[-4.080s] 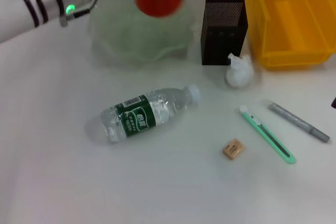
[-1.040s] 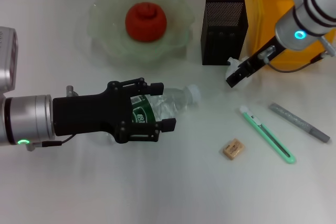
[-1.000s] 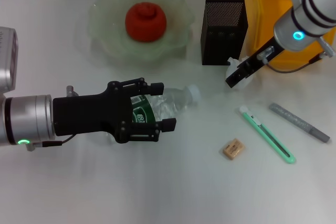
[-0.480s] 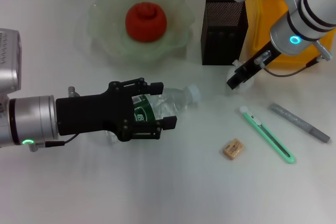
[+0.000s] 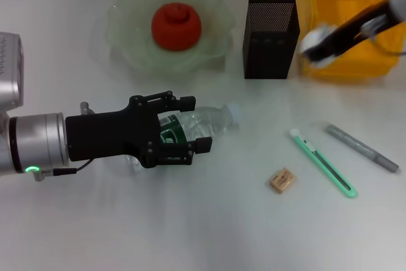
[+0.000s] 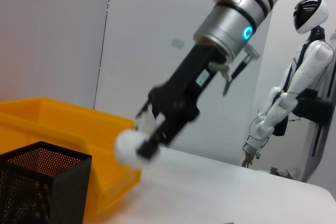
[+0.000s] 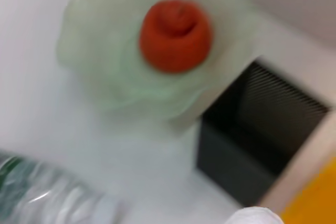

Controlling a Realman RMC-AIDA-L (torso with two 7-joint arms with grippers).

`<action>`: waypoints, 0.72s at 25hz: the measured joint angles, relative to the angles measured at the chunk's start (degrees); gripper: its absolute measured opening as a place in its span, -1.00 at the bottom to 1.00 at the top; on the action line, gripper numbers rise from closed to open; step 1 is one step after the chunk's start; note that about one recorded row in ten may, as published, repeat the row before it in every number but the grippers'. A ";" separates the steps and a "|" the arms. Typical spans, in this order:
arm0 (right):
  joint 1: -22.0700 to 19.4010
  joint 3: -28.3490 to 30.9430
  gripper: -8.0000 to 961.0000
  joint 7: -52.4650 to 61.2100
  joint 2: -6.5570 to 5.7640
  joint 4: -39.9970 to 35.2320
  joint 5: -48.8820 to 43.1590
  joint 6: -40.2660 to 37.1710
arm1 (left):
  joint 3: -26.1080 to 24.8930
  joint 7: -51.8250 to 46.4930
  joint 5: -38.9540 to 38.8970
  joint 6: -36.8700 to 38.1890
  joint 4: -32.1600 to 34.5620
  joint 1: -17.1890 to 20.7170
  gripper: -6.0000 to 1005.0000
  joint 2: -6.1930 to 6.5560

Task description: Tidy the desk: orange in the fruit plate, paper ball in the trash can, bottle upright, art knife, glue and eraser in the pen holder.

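Note:
The bottle (image 5: 190,128) lies on its side on the desk (image 5: 190,220). My left gripper (image 5: 195,124) is over its label, fingers wide open. My right gripper (image 5: 322,44) is shut on the paper ball (image 5: 314,41), held in the air by the front wall of the yellow trash can (image 5: 342,4). The left wrist view shows that gripper (image 6: 152,132) with the paper ball (image 6: 128,146). The orange (image 5: 176,25) rests in the fruit plate (image 5: 127,42). The art knife (image 5: 321,162), glue (image 5: 361,148) and eraser (image 5: 282,180) lie right of the bottle. The pen holder (image 5: 269,37) stands upright.
The pen holder stands between the fruit plate and the trash can, close to both. In the left wrist view a white humanoid robot (image 6: 299,82) stands far off behind the desk. The right wrist view looks down on the orange (image 7: 176,35) and the pen holder (image 7: 252,145).
My right gripper has lifted the paper ball off the desk and carried it up and right to the trash can. The left gripper's fingers have opened wide over the bottle.

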 joint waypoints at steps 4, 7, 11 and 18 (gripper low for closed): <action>-2.41 1.64 0.10 1.40 0.07 -3.43 -6.29 6.71 | -0.08 -0.05 0.00 0.00 0.00 -0.11 0.68 0.02; -2.89 2.51 0.12 2.18 0.07 0.74 -7.25 14.63 | -0.15 -0.44 -0.04 -0.12 -0.02 -0.25 0.68 0.03; -2.59 3.86 0.15 1.01 0.01 7.08 -6.06 22.68 | -0.21 -1.24 -0.09 -0.78 -0.03 -0.33 0.68 0.03; -3.17 3.94 0.30 -0.70 -0.01 9.80 -3.86 26.32 | 0.36 -7.53 -0.09 -5.58 0.46 -1.53 0.68 0.39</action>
